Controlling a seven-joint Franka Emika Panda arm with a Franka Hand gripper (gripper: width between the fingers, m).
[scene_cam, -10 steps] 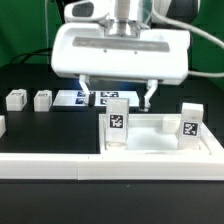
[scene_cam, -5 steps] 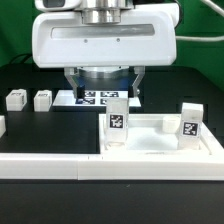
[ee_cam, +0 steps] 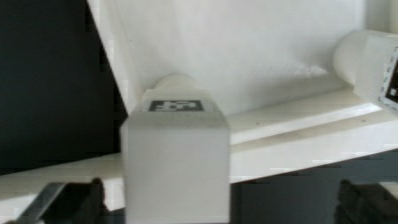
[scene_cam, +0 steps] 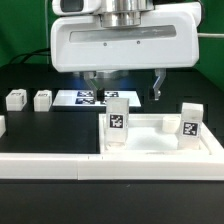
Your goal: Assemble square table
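The square table top [scene_cam: 150, 140] is a white tray that lies on the black table behind the front rail. Two white tagged legs stand upright on it, one at its left corner [scene_cam: 117, 122] and one at its right corner [scene_cam: 189, 122]. My gripper [scene_cam: 127, 92] hangs open and empty above the tray by its left leg, fingers [scene_cam: 158, 90] wide apart. In the wrist view the near leg [ee_cam: 178, 150] with its tag rises between the open fingers [ee_cam: 71, 200]. The other leg [ee_cam: 370, 65] and the top's surface [ee_cam: 196, 50] lie beyond.
Two loose legs [scene_cam: 15, 99] [scene_cam: 42, 99] lie at the exterior view's left, with a white piece cut off by the edge. The marker board [scene_cam: 88, 97] lies behind the tray. The long white border rail [scene_cam: 110, 166] runs along the front.
The gripper swung toward the exterior view's left, then back to the right and slightly up. It stays open. The legs and the table top have not moved.
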